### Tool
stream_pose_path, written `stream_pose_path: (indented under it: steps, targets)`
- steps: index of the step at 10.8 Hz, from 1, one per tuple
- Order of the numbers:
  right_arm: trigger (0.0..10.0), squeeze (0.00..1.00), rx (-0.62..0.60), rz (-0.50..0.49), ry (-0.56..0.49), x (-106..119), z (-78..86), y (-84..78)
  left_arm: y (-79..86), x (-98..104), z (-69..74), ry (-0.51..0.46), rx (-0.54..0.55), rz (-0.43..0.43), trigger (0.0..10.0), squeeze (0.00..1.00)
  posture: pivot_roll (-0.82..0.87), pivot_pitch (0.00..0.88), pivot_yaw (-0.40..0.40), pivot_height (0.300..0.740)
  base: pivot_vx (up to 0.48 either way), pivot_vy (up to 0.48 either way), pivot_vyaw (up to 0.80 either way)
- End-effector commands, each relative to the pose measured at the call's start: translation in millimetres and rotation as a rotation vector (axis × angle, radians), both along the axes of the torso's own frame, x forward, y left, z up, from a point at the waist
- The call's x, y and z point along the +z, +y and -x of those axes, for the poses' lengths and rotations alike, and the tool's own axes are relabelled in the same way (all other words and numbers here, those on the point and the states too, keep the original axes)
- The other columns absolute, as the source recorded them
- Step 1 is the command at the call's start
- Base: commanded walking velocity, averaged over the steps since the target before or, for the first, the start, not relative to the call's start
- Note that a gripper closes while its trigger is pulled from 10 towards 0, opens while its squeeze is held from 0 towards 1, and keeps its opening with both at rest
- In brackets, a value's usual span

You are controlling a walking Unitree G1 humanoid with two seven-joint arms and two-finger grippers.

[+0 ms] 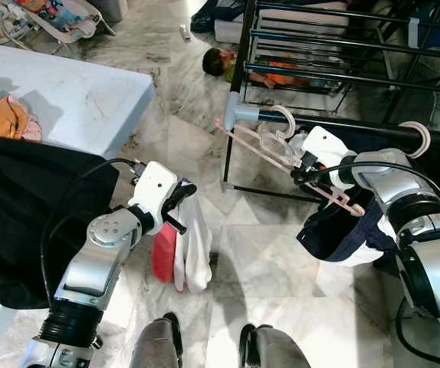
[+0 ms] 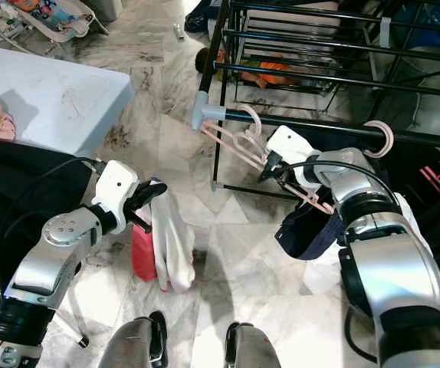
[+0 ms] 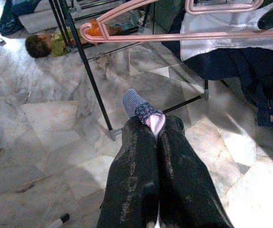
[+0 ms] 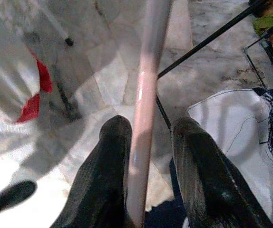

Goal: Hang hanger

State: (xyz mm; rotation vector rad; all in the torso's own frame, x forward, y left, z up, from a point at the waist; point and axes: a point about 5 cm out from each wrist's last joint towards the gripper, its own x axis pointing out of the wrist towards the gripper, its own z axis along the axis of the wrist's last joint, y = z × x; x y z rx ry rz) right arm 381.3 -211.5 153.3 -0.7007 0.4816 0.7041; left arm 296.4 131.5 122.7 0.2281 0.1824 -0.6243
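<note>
The right gripper [image 1: 303, 170] is open around the pink hanger [image 1: 270, 150], whose hook [image 1: 284, 119] rests over the black drying rack's [image 1: 335, 123] rail. The left gripper [image 1: 180, 205] is pressed together on white and red cloths [image 1: 183, 245] above the marble floor [image 1: 258, 268].

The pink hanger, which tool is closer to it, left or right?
Right. The right tool is open around the pink hanger at the black rack rail. The left tool is apart from it, pinching cloths above the floor.

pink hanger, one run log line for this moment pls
right gripper: open around pink hanger, hook over rack bar | left gripper: shut on white and red cloths | status: seated
</note>
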Motion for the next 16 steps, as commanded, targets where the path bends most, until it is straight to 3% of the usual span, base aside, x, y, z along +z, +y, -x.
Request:
stream_pose_path:
  steps: [1,2,3,4,5,6,8,11,12,16]
  targets:
    - [10.0,0.0,0.015,0.023,-0.012,8,-1.9,-2.6,-1.0,4,-1.4,-0.019,-0.016,-0.01,10.0,0.0,-0.03,0.156,-0.002,0.74,0.0,0.0,0.0]
    - [10.0,0.0,0.025,0.036,-0.01,11,-2.4,-3.4,-1.3,4,-1.2,-0.018,-0.017,-0.009,10.0,0.0,-0.03,0.156,-0.003,0.74,0.0,0.0,0.0]
    - [10.0,0.71,0.019,0.031,-0.011,15,-3.6,-3.8,-1.5,3,-1.0,-0.016,-0.018,-0.009,10.0,0.0,-0.03,0.156,-0.003,0.74,0.0,0.0,0.0]
    - [10.0,1.0,0.041,0.056,0.0,16,-3.4,-4.1,-2.0,3,-0.9,-0.014,-0.019,-0.007,10.0,0.0,-0.03,0.157,-0.005,0.74,0.0,0.0,0.0]
    - [10.0,1.0,0.043,0.063,0.0,17,-3.5,-4.4,-2.2,3,-0.9,-0.014,-0.02,-0.007,10.0,0.0,-0.03,0.158,-0.006,0.74,0.0,0.0,0.0]
    - [10.0,0.0,0.048,0.077,-0.004,19,-4.0,-4.6,-2.3,3,-0.8,-0.013,-0.02,-0.007,10.0,0.0,-0.03,0.158,-0.006,0.74,0.0,0.0,0.0]
    - [10.0,0.0,0.099,0.092,0.012,18,-2.1,-2.1,-2.6,2,-0.6,-0.012,-0.021,-0.008,10.0,0.0,-0.03,0.157,-0.008,0.74,0.0,0.0,0.0]
    - [10.0,0.0,0.142,0.021,0.1,10,5.4,-0.7,-3.7,2,-0.2,-0.01,-0.024,-0.006,10.0,0.0,-0.04,0.155,-0.01,0.74,0.0,0.0,0.0]
    - [10.0,0.0,0.08,0.002,0.078,10,4.0,-5.0,-3.9,1,-0.1,-0.009,-0.024,-0.006,10.0,0.0,-0.04,0.153,-0.011,0.74,0.0,0.0,0.0]
    - [10.0,0.0,0.065,0.027,0.063,11,7.5,-14.9,-4.1,0,-0.2,-0.008,-0.024,-0.006,10.0,0.0,-0.04,0.151,-0.014,0.74,0.0,0.0,0.0]
